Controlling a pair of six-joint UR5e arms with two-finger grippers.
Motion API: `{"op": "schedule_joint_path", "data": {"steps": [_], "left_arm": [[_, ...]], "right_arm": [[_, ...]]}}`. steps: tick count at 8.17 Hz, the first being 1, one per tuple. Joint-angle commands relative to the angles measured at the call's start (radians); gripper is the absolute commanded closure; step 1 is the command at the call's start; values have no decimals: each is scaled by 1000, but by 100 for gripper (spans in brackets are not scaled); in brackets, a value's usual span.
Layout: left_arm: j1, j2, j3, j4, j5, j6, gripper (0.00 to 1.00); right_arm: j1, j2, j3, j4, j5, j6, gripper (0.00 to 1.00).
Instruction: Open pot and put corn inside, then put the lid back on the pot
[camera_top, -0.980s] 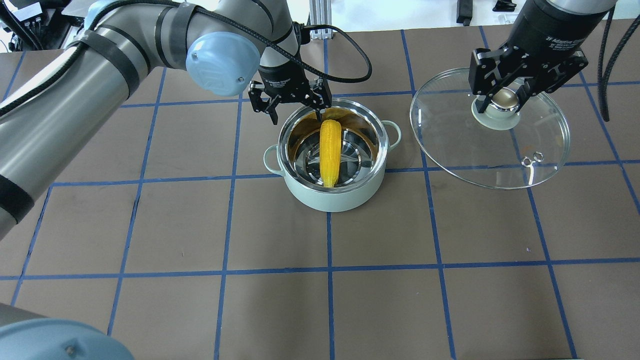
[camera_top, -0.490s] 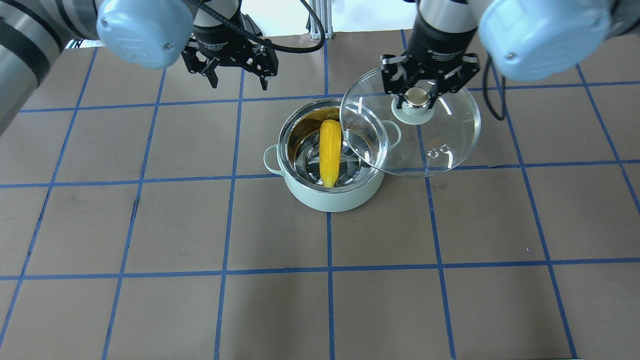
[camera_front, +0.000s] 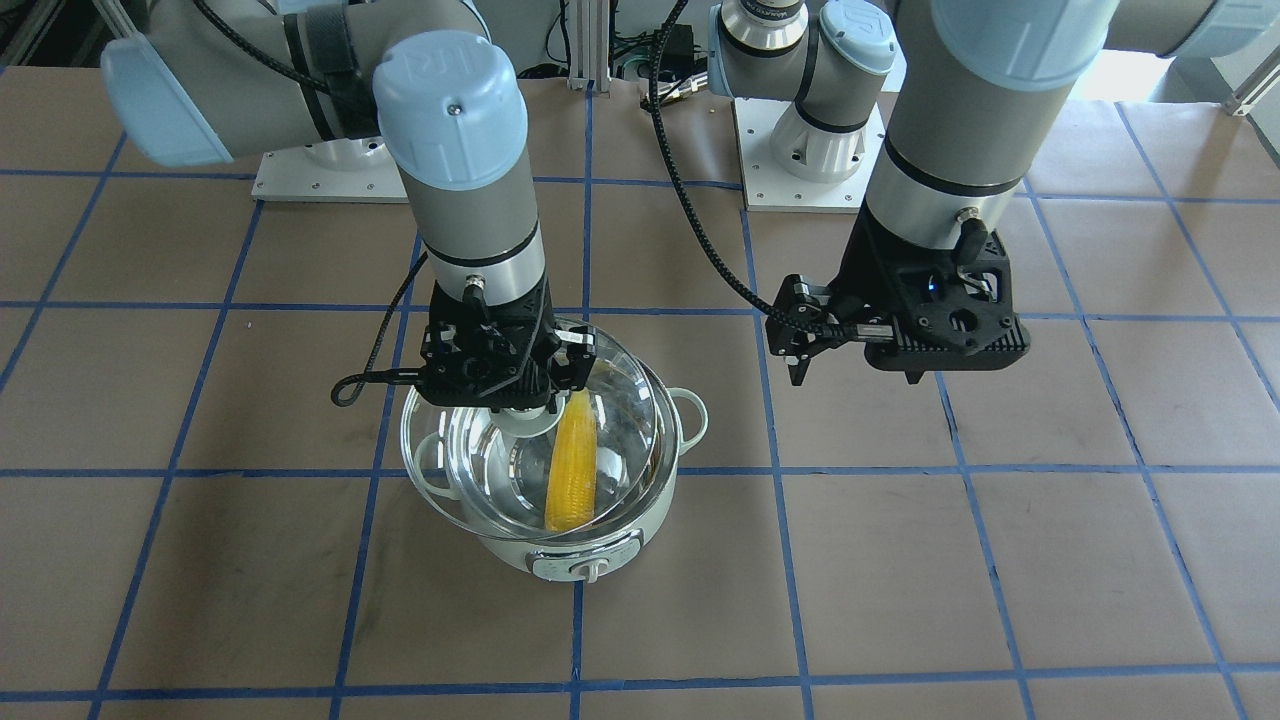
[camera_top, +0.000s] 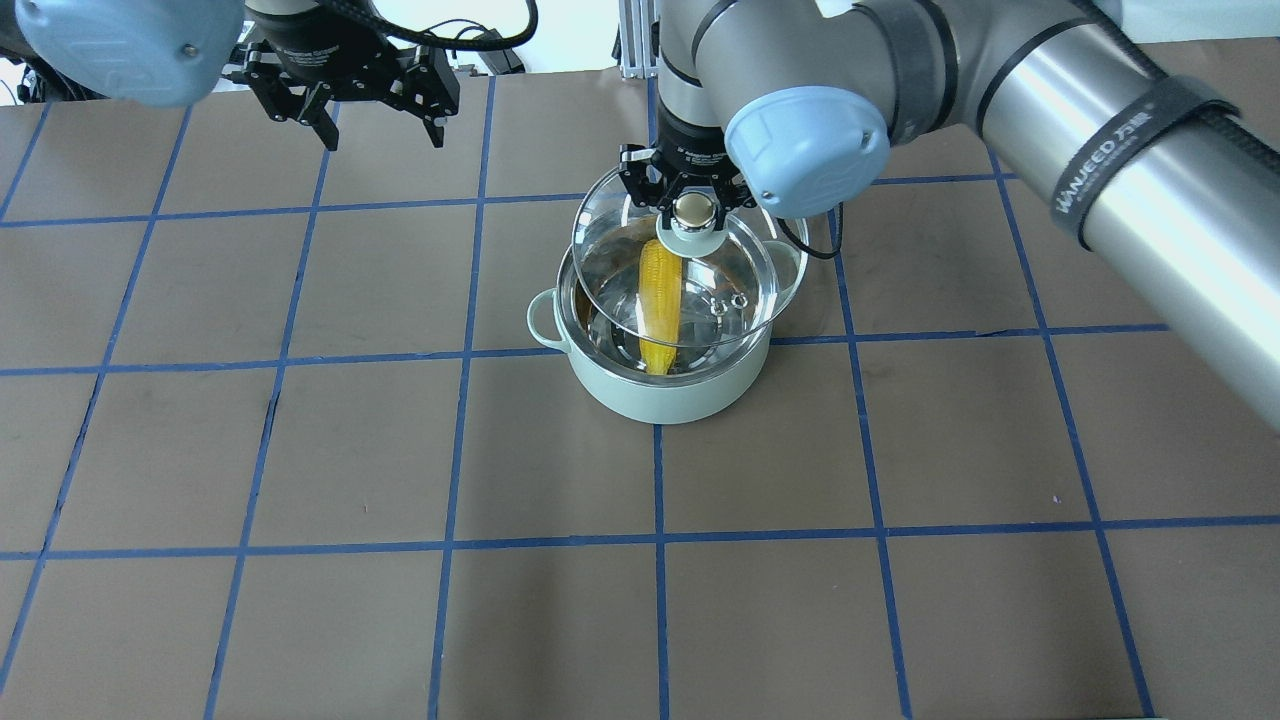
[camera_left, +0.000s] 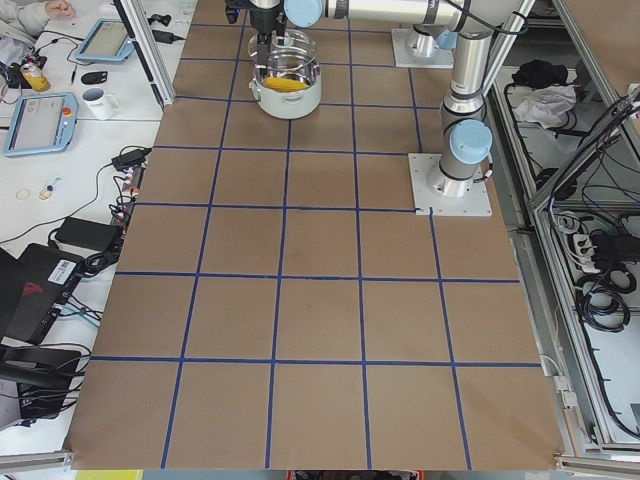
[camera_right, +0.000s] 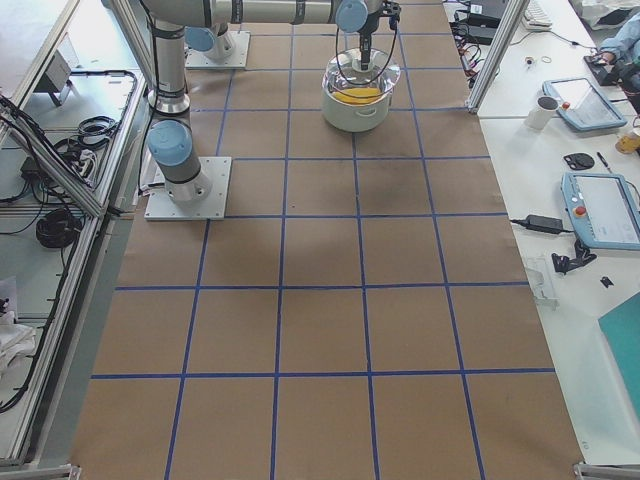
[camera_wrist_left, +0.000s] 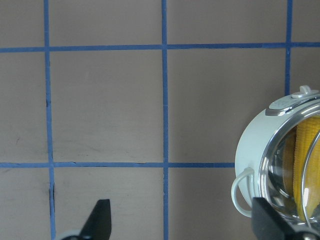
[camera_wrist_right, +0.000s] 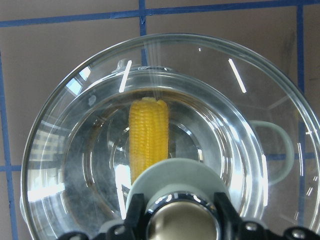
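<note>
On the worktop (camera_top: 300, 450) stands the pot (camera_top: 660, 398). The lid (camera_top: 765, 270) hangs over its rim, a little off centre, its knob (camera_top: 691, 209) clamped in the right pincer (camera_top: 690, 203) for lowering. The corn (camera_top: 660, 300) lies inside the pot. The left pincer (camera_top: 383, 138), wide and empty, waits well aside, out of the lid's way.

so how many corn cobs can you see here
1. The yellow corn cob lies inside the pale mint-green round pot, beneath the clear glass dome lid that the right end effector holds by its knob. No other shows in any view.
</note>
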Motion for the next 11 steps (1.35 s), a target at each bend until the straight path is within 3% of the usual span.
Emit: {"op": "schedule_joint_path", "data": {"steps": [1,4,11], "left_arm": [[45,37,-14,-12,-1,3,0],[48,104,-96,-9,0,3,0],[42,132,-187,2,-5,1,0]], "right_arm": [[40,46,1,-20,-14,8,100],[45,46,28,-19,-10,-18,100],[60,56,33,-33,-9,-15,100]]}}
